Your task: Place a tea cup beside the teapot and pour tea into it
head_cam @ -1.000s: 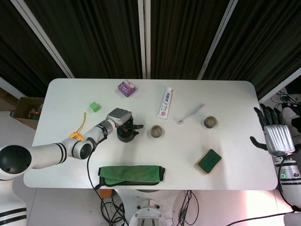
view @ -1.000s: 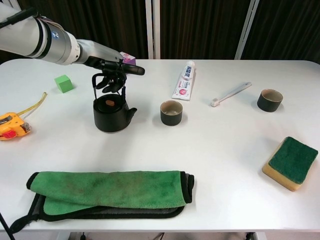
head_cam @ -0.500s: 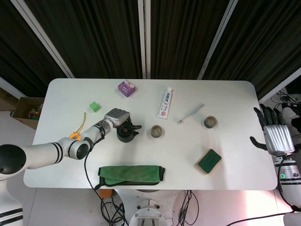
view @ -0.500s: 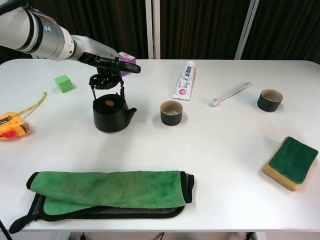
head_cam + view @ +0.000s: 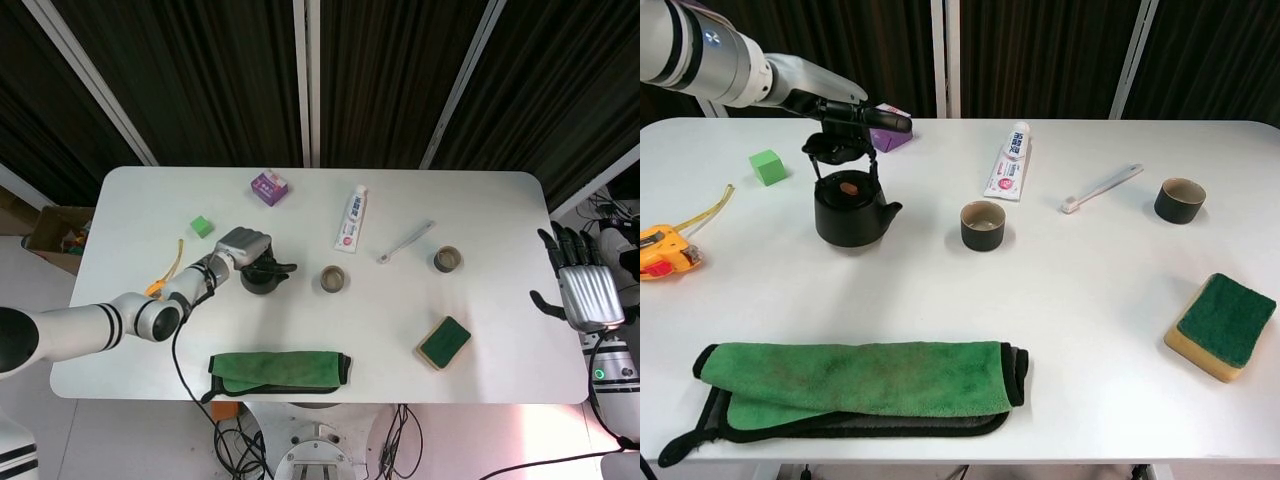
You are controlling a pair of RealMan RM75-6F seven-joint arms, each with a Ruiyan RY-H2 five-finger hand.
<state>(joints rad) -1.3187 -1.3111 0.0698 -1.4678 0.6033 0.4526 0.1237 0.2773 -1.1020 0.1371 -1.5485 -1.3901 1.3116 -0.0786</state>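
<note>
Teapot (image 5: 848,208): black, upright, left half of the white tabletop (image 5: 1080,330), spout facing the nearer tea cup; wire handle standing up over the lid. Looks maybe a hair off the surface in the chest view, can't really tell.
Left hand (image 5: 845,130): right above the teapot, fingers curled down around the top of the wire handle, so gripping it. From the head view (image 5: 248,252) mostly covering the pot.
Tea cup (image 5: 983,225): dark, beige inside, just right of the teapot's spout, upright, not touching it.
Second tea cup (image 5: 1180,200): same kind, far right side, well apart from the teapot.
Right hand (image 5: 581,288): only in the head view, hanging off the right edge of the tabletop, fingers spread, holding nothing.
Toothpaste tube (image 5: 1008,162): lying flat behind the near cup, cap pointing away.
Toothbrush (image 5: 1101,188): white, diagonal, between the tube and the far cup.
Sponge (image 5: 1220,325): green top, yellow base, front right.
Green cloth (image 5: 860,388): folded, dark edging, along the front edge.
Green cube (image 5: 767,166): back left, near the teapot but apart.
Purple box (image 5: 269,186): behind the left hand, partly hidden in the chest view.
Tape measure (image 5: 665,252): yellow and orange, far left, tape pulled out a bit.
</note>
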